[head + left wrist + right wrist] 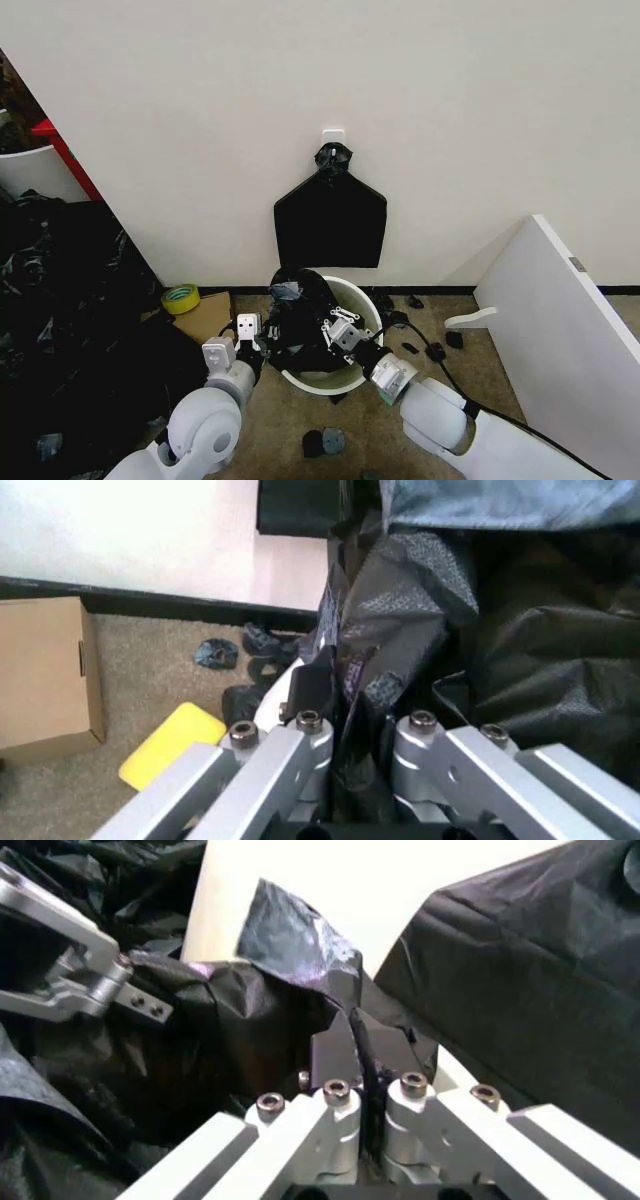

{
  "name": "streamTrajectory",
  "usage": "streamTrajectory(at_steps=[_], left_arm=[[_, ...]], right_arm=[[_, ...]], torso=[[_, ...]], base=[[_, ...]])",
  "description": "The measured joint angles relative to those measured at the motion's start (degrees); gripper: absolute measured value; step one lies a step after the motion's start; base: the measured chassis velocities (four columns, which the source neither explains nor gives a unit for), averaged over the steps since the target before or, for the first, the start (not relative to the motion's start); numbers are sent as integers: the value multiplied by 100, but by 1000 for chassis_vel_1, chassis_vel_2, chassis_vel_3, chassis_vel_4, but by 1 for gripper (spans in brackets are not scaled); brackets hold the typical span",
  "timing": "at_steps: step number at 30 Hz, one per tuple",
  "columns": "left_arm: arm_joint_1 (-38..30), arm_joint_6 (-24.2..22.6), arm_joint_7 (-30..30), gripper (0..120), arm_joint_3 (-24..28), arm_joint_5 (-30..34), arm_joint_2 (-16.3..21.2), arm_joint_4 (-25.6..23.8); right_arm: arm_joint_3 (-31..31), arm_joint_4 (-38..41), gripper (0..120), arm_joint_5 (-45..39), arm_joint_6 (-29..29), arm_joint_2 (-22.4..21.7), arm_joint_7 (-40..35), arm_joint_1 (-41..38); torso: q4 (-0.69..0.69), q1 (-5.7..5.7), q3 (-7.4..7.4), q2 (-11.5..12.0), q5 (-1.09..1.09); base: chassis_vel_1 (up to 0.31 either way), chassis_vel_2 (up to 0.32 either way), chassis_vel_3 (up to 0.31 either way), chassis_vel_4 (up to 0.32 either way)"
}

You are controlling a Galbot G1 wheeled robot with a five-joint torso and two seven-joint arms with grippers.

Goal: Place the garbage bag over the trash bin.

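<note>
Gripping the glossy, crinkled black plastic garbage bag [297,322] w/ both hands, we had the left gripper [352,705] and right gripper [362,1042] clenched on its film, bag bunched over the round white plastic trash bin [362,302] by the wall.

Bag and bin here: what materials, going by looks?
Garbage bag: thin black plastic film, glossy, by its crinkles and sheen; both the left gripper and right gripper pinch it. Trash bin: probably rigid white plastic, with a smooth, plain rim.
</note>
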State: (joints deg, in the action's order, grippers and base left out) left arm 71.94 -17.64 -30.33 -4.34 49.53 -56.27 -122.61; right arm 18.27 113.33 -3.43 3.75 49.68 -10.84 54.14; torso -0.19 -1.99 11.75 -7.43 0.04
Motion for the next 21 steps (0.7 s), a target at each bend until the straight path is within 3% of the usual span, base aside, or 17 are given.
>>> streamTrajectory(at_steps=[8,14,21], left_arm=[[76,-5,-4,5,-41,-5,9,-53],[128,-4,-5,5,-91,-29,59,-101],[104,2,-5,5,-97,-34,71,-108]], right_arm=[[-123,5,0,-605,71,-38,-181,-91],[-452,93,0,-1798,140,-208,-523,-202],[-509,190,0,-1797,-219,-374,-378,56]], torso=[[0,0,0,1,1],[0,0,0,1,0],[0,0,0,1,1]], base=[[0,0,0,0],[0,0,0,0],[0,0,0,0]])
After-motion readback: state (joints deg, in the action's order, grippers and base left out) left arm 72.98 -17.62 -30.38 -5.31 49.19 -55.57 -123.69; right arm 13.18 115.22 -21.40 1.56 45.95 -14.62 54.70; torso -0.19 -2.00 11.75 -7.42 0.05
